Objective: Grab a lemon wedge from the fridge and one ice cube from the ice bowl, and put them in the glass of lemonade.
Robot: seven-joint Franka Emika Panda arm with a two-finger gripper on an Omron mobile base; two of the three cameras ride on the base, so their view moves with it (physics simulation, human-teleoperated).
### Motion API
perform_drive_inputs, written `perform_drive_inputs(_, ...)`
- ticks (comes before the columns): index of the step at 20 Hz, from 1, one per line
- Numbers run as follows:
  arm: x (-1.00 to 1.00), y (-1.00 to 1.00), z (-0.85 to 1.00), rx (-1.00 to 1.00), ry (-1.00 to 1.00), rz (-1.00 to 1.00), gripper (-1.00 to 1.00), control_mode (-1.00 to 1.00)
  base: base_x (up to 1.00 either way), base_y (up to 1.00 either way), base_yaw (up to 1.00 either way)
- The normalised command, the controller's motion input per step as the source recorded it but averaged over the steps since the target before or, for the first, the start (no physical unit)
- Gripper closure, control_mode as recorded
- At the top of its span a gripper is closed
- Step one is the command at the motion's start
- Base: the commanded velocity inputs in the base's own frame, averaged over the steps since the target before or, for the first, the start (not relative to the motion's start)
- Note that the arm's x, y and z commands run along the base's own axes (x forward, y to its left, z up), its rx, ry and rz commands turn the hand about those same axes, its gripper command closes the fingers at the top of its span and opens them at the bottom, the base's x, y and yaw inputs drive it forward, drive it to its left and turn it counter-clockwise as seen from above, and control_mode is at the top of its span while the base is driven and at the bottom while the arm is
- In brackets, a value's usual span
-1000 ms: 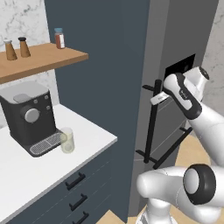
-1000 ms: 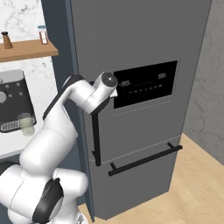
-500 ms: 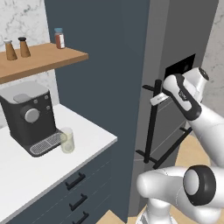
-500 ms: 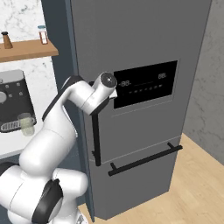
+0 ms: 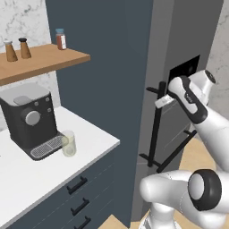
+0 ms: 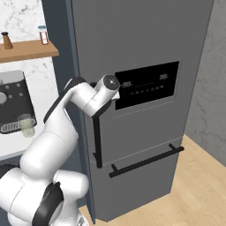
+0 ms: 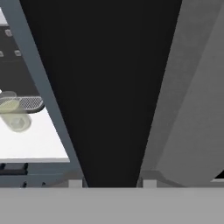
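Observation:
The grey fridge [image 5: 188, 36] [image 6: 145, 35] stands shut, with a black vertical bar handle [image 5: 155, 134] [image 6: 97, 137] on the left edge of its upper door. My gripper [image 5: 159, 102] [image 7: 111, 183] is at the top of that handle, and in the hand view the black bar [image 7: 109, 87] fills the gap between my fingertips [image 7: 75, 183], which press on it from both sides. The glass of lemonade [image 5: 68, 143] [image 6: 27, 126] [image 7: 13, 114] stands on the white counter beside the coffee machine. The lemon wedge, the ice cube and the ice bowl are out of view.
A black coffee machine [image 5: 29, 118] sits on the white counter [image 5: 53, 170] left of the fridge. Above it a wooden shelf [image 5: 40, 60] holds shakers and a jar. A horizontal black handle [image 6: 145, 161] crosses the fridge's lower drawer. Open wooden floor [image 6: 198, 194] lies to the right.
The jaws have drawn in around the fridge's vertical handle. The arm and the base have hardly moved.

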Motion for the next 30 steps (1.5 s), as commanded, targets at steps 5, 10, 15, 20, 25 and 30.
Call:
perform_drive_inputs(5, -0.1, -0.73, 0.03, 0.01, -0.15, -0.05, 1.0, -1.0, 0.0, 0.0, 0.0)
perform_drive_inputs(10, -0.05, -0.97, 0.22, 0.08, -0.11, -0.09, 1.0, -1.0, 0.0, 0.0, 0.0)
perform_drive_inputs(15, 0.0, -1.0, 0.23, 0.08, -0.07, -0.11, 1.0, -1.0, 0.0, 0.0, 0.0)
perform_drive_inputs(20, 0.0, -1.0, 0.13, 0.09, -0.1, -0.1, 1.0, -1.0, 0.0, 0.0, 0.0)
perform_drive_inputs(25, -0.24, -0.86, 0.0, 0.06, -0.31, -0.05, 1.0, -1.0, 0.0, 0.0, 0.0)
perform_drive_inputs(30, -0.12, -0.27, 0.01, 0.0, -0.02, -0.11, -1.0, -1.0, 0.0, 0.0, 0.0)
